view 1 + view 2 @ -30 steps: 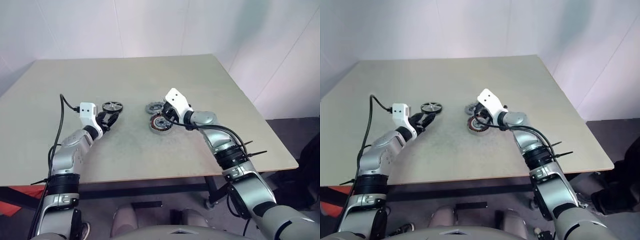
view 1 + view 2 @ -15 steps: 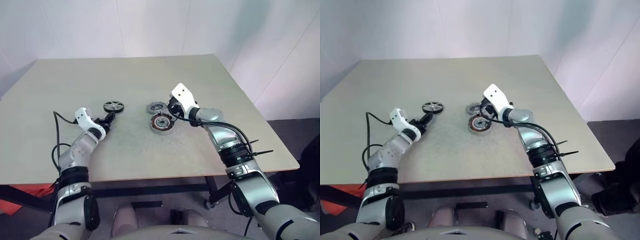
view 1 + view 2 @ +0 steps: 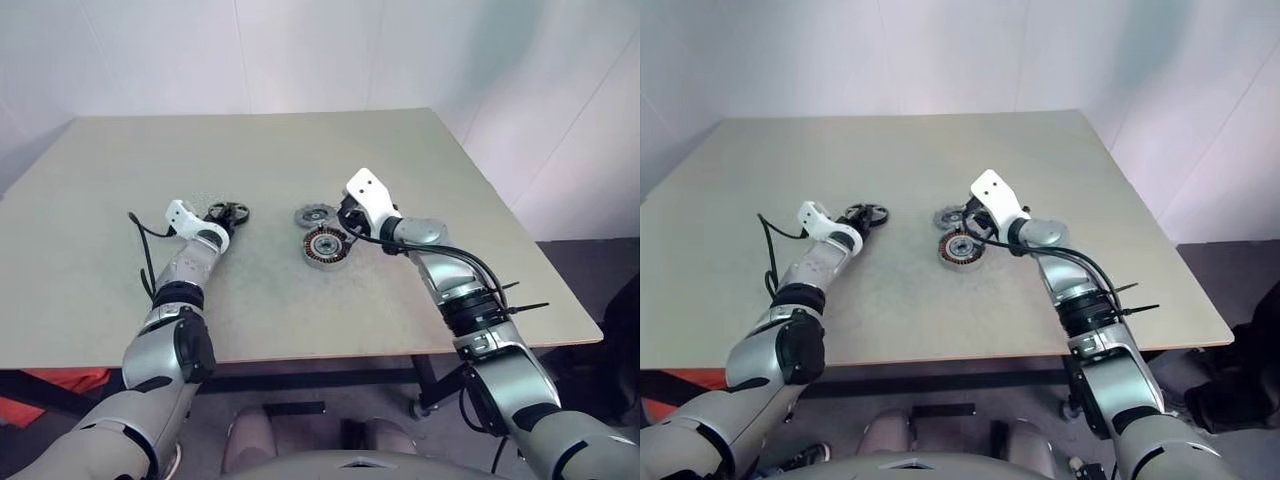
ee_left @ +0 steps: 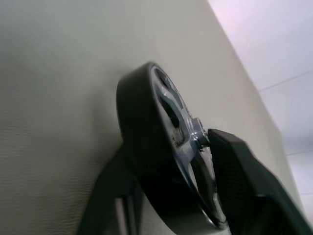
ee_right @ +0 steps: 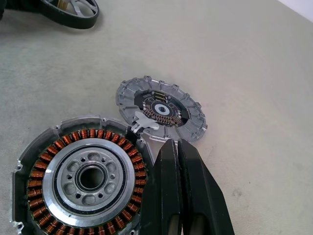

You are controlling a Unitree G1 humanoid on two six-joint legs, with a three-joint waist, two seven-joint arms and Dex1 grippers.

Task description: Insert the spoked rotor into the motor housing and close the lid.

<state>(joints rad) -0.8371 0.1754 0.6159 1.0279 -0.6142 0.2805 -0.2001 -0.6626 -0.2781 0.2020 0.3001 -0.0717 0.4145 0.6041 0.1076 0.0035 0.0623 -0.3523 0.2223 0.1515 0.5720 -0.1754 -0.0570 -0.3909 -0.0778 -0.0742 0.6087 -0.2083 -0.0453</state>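
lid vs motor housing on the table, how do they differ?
Size: the motor housing is thicker than the lid, but about as wide.
Look: the housing shows a ring of copper-red windings around a grey hub with a round hole; the lid is a grey disc with a notched edge and a darker centre.
Place: in the head views the lid lies farther from the robot than the housing, the two close beside each other.
Both are round and lie flat.

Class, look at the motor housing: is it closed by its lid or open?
Open. The housing shows bare copper windings and hub; the lid lies on the table beside it.
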